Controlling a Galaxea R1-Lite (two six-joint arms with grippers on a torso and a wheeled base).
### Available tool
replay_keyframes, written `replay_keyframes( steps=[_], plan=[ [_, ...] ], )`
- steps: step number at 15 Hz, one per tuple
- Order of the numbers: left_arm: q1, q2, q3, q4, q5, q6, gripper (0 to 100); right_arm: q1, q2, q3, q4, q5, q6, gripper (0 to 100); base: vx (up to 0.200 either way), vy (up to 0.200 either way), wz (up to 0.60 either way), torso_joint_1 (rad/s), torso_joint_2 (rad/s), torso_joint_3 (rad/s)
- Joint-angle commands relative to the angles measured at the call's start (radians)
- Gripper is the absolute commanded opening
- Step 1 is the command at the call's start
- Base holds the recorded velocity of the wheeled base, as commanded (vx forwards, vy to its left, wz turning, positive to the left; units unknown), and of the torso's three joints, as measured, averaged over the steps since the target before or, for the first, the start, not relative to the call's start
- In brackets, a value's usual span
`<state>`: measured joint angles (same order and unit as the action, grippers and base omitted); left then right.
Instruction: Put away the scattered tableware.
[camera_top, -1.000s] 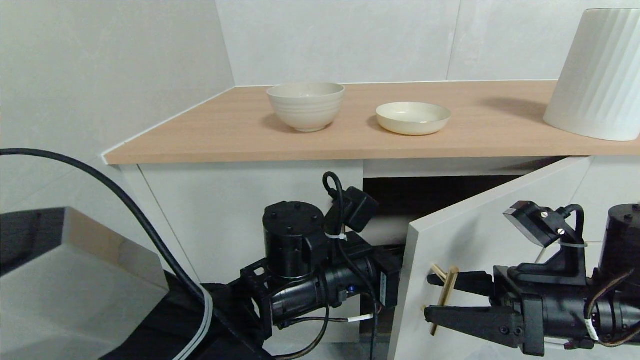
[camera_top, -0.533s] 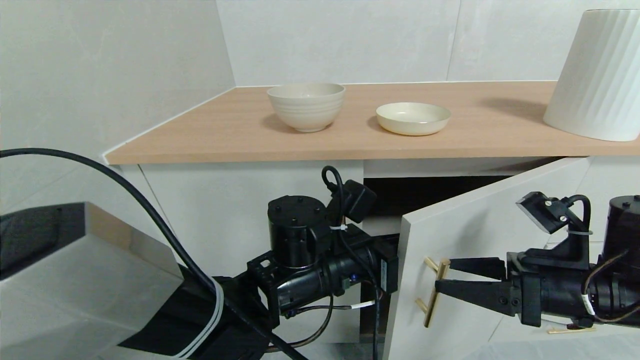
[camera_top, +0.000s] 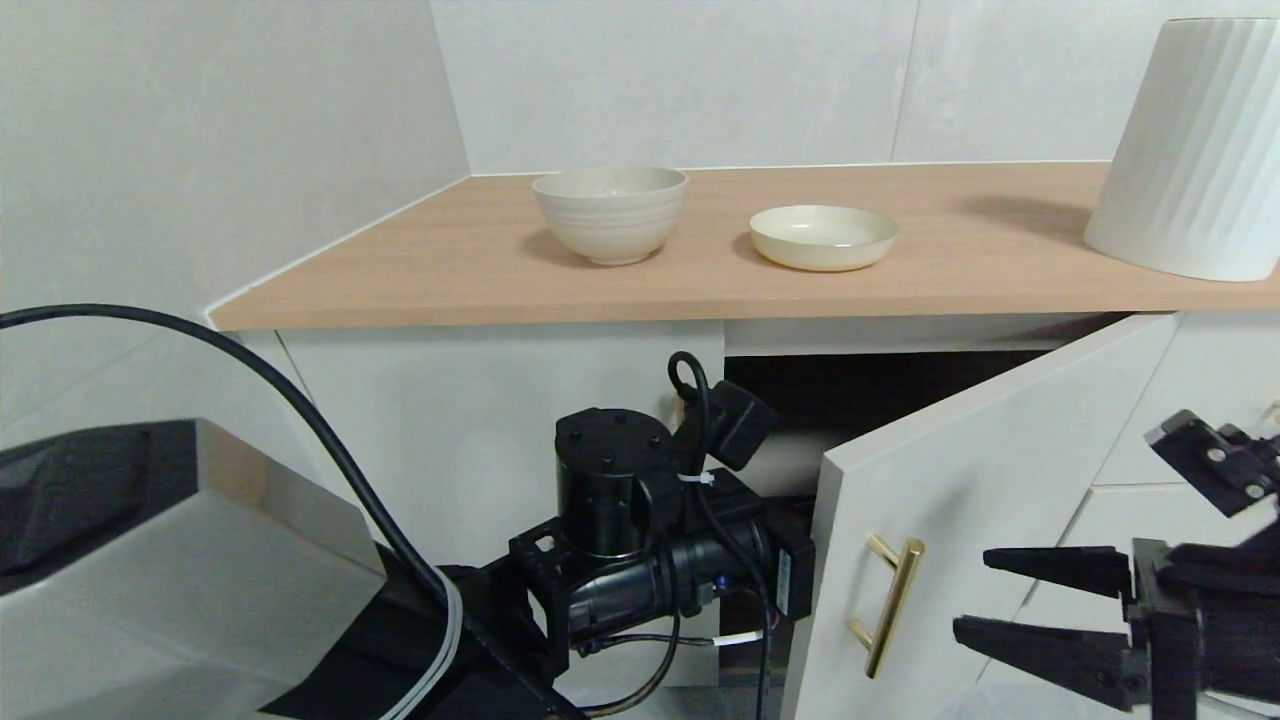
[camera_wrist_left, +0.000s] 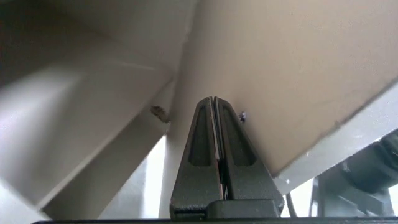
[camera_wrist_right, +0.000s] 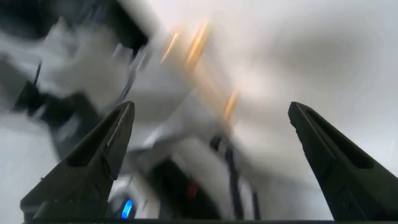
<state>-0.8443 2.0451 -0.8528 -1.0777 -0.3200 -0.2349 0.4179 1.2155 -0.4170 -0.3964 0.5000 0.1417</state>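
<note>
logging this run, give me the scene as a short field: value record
bowl: upright on the counter, left of the dish, not touching it
dish: shallow, upright on the counter
ribbed white object: far right of the counter
door: swung open below the counter
handle: gold bar on the door's front, free
left gripper: shut, empty, low by the door's edge
right gripper: open, empty, in front of the door, apart from the handle
tableware put away: none yet

Bowl (camera_top: 611, 212), dish (camera_top: 823, 236), likely lampshade (camera_top: 1190, 150): one each
</note>
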Motion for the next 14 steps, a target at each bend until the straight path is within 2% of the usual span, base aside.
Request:
replay_keyframes(
  steps=[1, 5, 7, 11, 14],
  plan=[
    [0.001, 0.006, -0.003, -0.001, 0.009, 0.000, 0, 0.012, -0.175, 0.006, 0.088, 0.003, -0.011, 100, 0.000, 0.000, 0.00, 0.000, 0.00, 0.000],
    [-0.001, 0.006, -0.031, 0.007, 0.012, 0.000, 0, 0.030, -0.192, 0.006, 0.090, 0.003, -0.011, 100, 0.000, 0.000, 0.00, 0.000, 0.00, 0.000],
    [-0.010, 0.003, -0.081, 0.074, 0.013, 0.000, 0, 0.033, -0.192, 0.007, 0.090, 0.003, -0.011, 100, -0.200, 0.000, 0.00, 0.000, 0.00, 0.005],
    [-0.027, 0.030, -0.150, 0.139, 0.015, 0.000, 0, 0.041, -0.229, 0.014, 0.090, 0.005, -0.011, 100, -0.200, 0.000, 0.00, 0.011, 0.00, 0.005],
    [-0.030, 0.069, -0.190, 0.154, 0.018, -0.001, 0, 0.059, -0.249, 0.015, 0.090, 0.005, -0.011, 100, 0.000, 0.000, 0.00, 0.000, 0.00, 0.000]
  ],
)
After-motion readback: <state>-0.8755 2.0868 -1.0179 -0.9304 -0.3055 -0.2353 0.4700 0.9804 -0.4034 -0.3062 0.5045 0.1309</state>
